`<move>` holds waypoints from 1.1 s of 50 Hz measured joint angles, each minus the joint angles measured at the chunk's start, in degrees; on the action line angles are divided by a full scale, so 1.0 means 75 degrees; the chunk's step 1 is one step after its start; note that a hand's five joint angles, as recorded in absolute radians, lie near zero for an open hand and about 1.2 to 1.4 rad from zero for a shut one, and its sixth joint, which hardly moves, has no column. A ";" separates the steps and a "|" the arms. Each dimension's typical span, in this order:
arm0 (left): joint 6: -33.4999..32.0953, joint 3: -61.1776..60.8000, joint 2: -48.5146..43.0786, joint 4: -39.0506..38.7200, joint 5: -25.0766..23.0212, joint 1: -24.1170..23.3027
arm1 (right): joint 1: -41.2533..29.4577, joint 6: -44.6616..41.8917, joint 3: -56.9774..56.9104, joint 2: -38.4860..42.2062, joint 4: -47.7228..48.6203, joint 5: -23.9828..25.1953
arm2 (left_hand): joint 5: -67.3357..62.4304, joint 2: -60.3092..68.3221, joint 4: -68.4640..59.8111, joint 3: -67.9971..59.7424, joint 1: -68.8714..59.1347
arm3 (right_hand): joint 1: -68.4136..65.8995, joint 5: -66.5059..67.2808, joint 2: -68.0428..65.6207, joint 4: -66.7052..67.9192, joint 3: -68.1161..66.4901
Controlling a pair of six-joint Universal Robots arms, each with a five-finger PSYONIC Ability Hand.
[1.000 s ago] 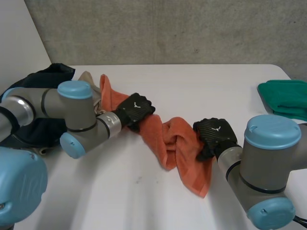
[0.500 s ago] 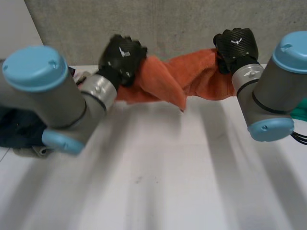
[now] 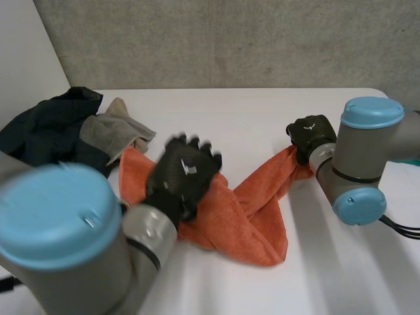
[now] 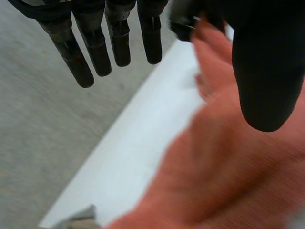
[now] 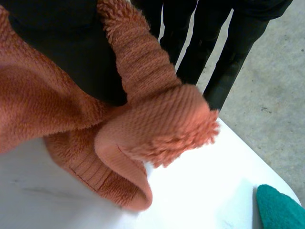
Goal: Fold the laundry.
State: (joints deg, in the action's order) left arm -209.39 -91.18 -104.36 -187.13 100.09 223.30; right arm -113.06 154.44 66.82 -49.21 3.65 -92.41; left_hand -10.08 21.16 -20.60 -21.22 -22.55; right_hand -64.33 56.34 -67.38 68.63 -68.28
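White table (image 3: 230, 111) w/ grey concrete wall (image 3: 230, 39) behind: orange towel (image 3: 243, 216) corner pinched by right hand (image 3: 314, 134), left hand (image 3: 184, 174) over opp. end, fingers straight.

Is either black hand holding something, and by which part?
The right hand pinches the orange towel at one end; the left hand has straight fingers, gripping nothing.

Twisted orange towel (image 3: 243, 216), terry, bunched on white table (image 3: 262, 118), one end raised.
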 measured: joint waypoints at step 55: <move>0.0142 0.2798 -0.1060 0.1702 -0.3311 0.2224 | 0.0862 -0.2885 0.1896 -0.2649 -0.0818 0.0080 | -0.5971 0.6242 -0.6394 -0.6209 -0.5393 | 0.0000 0.0067 -0.0021 0.0029 -0.0002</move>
State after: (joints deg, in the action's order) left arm -208.33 -70.19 -112.31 -174.37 75.25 239.98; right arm -106.60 132.80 81.04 -69.08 -2.49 -91.81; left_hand -54.86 67.97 -68.55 -67.79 -63.00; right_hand -64.33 56.84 -67.54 68.84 -68.29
